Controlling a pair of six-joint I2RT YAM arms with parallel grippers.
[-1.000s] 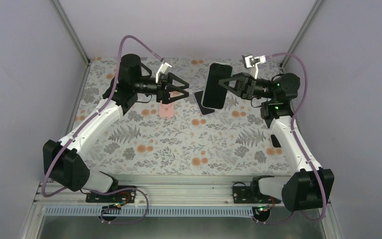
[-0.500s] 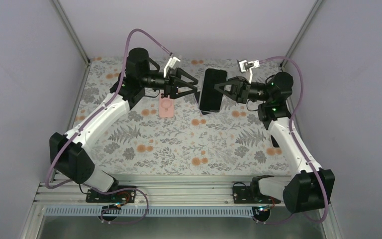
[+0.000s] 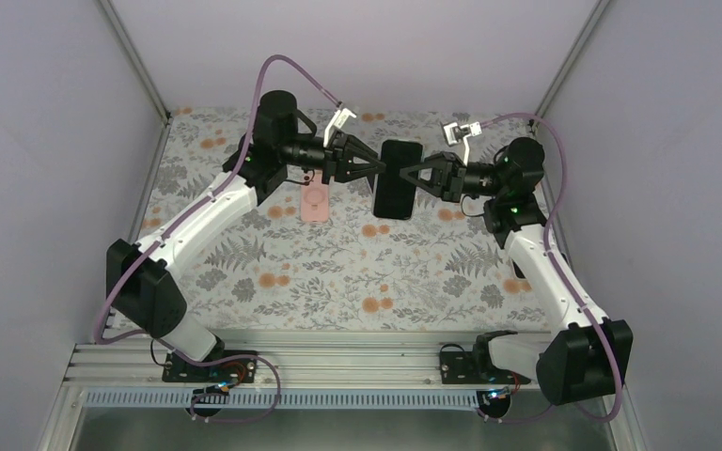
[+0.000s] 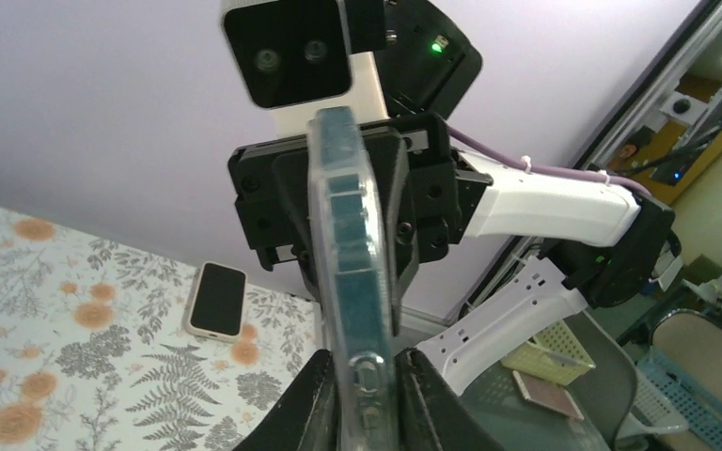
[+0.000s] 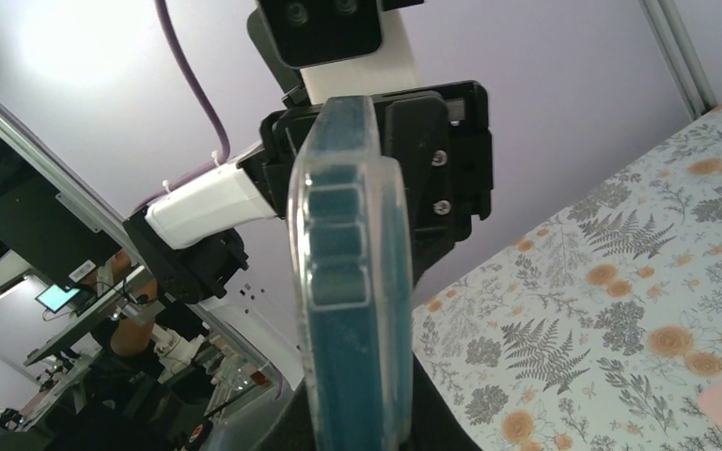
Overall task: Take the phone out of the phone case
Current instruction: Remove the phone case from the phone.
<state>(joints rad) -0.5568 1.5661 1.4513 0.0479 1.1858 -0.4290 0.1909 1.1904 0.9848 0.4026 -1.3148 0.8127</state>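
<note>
The right gripper (image 3: 414,176) pinches one long edge of the black slab phone (image 3: 397,178), seated in its clear plastic case (image 4: 353,282), aloft above the far edge of the floral-patterned table (image 3: 338,272); the left gripper (image 3: 379,168) clamps the opposite edge.

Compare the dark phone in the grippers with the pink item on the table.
The phone is black, in a clear case; the pink item is plain pink. The phone is held in the air by the left gripper and right gripper; the pink item lies flat on the table, untouched. Both are flat rounded rectangles.
</note>
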